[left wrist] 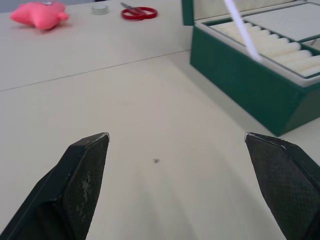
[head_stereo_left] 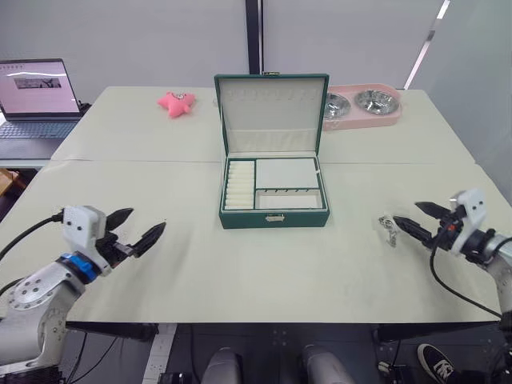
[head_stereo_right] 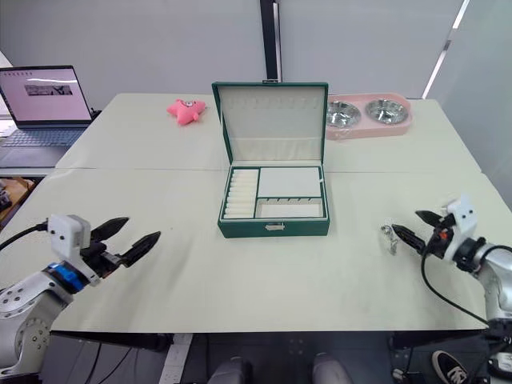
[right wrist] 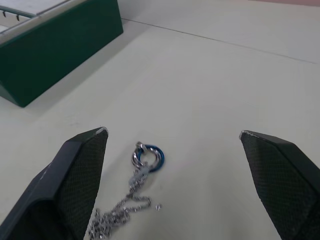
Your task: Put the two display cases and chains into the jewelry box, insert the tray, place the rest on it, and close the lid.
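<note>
The scene is viewed by the two head eyes from above and behind the arms, facing forward and down over the pale cream table [head_stereo_left: 200,272]; nearly the same field is covered by both, with the open dark green rectangular jewelry box [head_stereo_left: 274,210] near the centre, a slight sideways offset lying between them. The left wrist view is taken low and close to the tabletop, looking along the left gripper [left wrist: 175,145] with its black fingers spread, toward the box's green front corner [left wrist: 250,85]. The right wrist view is likewise set low and near, facing past the right gripper [right wrist: 172,137] toward the same box [right wrist: 55,45] from the opposite side.
</note>
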Controlling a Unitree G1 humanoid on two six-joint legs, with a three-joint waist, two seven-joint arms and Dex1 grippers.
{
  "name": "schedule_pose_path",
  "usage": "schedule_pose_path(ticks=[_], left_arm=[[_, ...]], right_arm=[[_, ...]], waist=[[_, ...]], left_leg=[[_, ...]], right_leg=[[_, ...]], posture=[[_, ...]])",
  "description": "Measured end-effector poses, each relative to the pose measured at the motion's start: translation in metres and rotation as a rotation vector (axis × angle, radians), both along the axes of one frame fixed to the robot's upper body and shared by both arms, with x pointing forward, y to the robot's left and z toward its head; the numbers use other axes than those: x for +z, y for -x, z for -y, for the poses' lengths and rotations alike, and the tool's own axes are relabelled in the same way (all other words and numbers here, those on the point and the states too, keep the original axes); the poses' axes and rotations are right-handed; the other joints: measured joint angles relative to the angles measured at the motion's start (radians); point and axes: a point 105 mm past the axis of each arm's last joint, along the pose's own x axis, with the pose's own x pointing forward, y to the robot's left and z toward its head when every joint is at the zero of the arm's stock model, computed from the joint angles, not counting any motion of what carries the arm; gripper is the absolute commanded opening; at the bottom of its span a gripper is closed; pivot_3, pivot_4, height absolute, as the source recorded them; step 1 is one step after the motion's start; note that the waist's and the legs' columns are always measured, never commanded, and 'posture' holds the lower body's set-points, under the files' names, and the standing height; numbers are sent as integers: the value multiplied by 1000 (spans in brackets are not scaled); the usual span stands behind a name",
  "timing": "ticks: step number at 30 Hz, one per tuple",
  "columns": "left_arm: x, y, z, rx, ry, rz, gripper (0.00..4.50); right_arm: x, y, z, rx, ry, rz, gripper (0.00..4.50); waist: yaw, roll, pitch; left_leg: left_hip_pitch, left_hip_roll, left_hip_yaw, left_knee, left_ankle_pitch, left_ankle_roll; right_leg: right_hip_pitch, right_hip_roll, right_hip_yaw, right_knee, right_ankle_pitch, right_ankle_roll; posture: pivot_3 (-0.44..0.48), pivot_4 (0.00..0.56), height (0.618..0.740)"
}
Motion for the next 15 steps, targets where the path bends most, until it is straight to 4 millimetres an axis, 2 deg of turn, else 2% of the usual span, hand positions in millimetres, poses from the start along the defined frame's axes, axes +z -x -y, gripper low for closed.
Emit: schedule_pose_path(ticks=[6, 9, 15], left_arm=[[-12, 6, -29, 99, 5, -8, 4500], [-20, 12, -43, 157, 6, -20, 4500], [-27, 14, -50, 207, 6, 3, 4500]], right_arm=[[-4, 10, 24, -132, -4, 41, 4480], [-15, 18, 38, -188, -3, 23, 4480], [-29, 21, 49, -239, 4, 18, 4480]], waist=[[1, 0, 0], [2, 0, 0], [1, 0, 0]], left_leg=[[0, 0, 0, 0, 0, 0], [0, 0, 0, 0, 0, 0], [0, 0, 0, 0, 0, 0]], right_leg=[[0, 0, 0, 0, 0, 0], [0, 0, 0, 0, 0, 0], [1, 0, 0, 0, 0, 0]], posture=[[0, 150, 740], [0, 150, 740], [0, 150, 740]])
